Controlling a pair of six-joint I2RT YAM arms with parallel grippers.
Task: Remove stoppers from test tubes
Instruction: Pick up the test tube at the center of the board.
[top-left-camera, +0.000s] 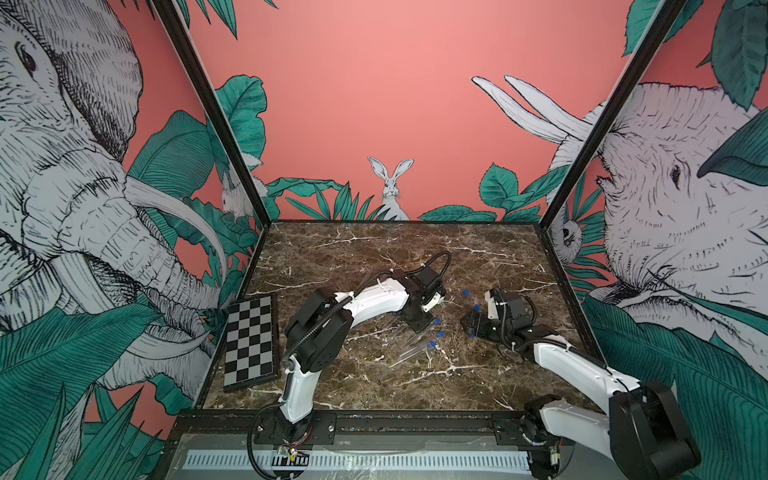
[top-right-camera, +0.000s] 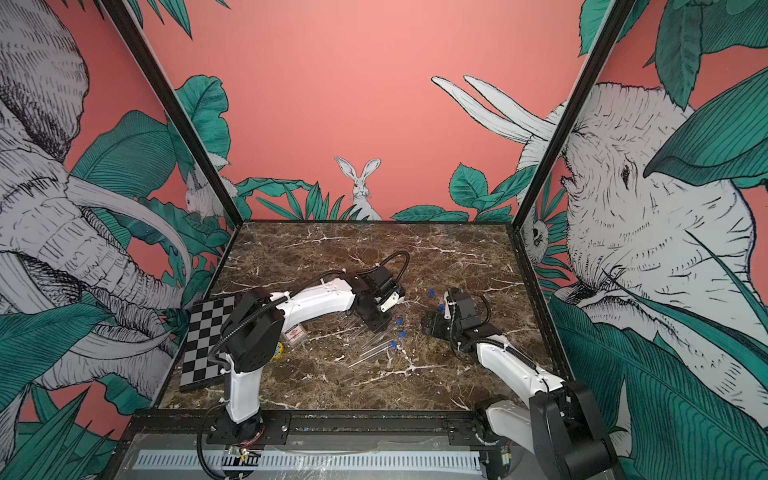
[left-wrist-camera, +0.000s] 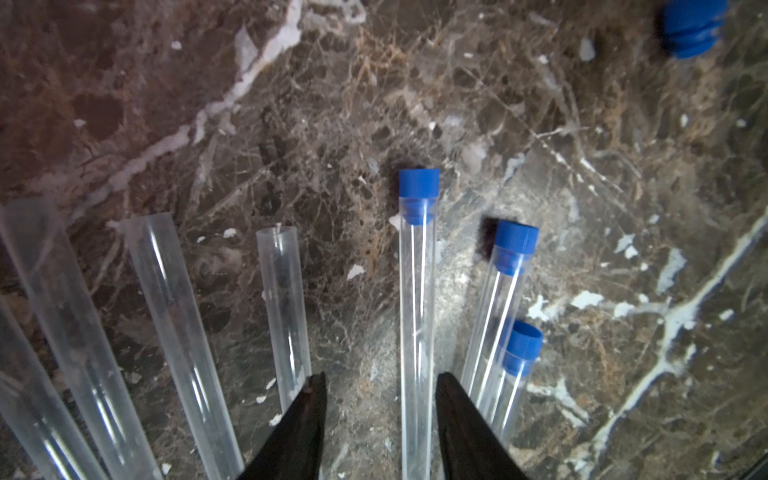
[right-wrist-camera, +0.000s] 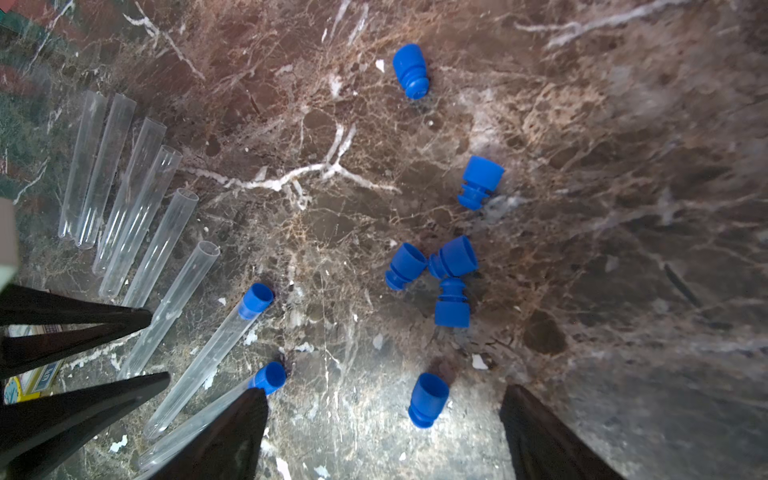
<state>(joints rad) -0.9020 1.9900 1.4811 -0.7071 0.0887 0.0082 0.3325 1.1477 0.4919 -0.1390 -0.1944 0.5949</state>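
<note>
The clear test tubes (top-left-camera: 409, 347) lie side by side in a fanned row near the middle of the marble tabletop (top-left-camera: 374, 249), with their mouths turned toward its right edge. Six are open-mouthed. The three at the front end of the row are each plugged with one of the blue stoppers (left-wrist-camera: 419, 183). The left gripper (left-wrist-camera: 380, 382) hangs low over that end with its fingers (left-wrist-camera: 299, 436) partly apart. They straddle the body of one plugged tube, which lies on the tabletop close to one finger with a clear gap to the other, so it is not clamped. The right gripper (right-wrist-camera: 382, 395) sits low between the tubes and the right edge, fingers spread wide and holding nothing. One loose stopper (right-wrist-camera: 428, 399) lies on the tabletop between them. Five more are scattered just beyond it, three of them bunched together. A folded chessboard (top-left-camera: 249, 340) lies along the left edge, well apart from the tubes.
</note>
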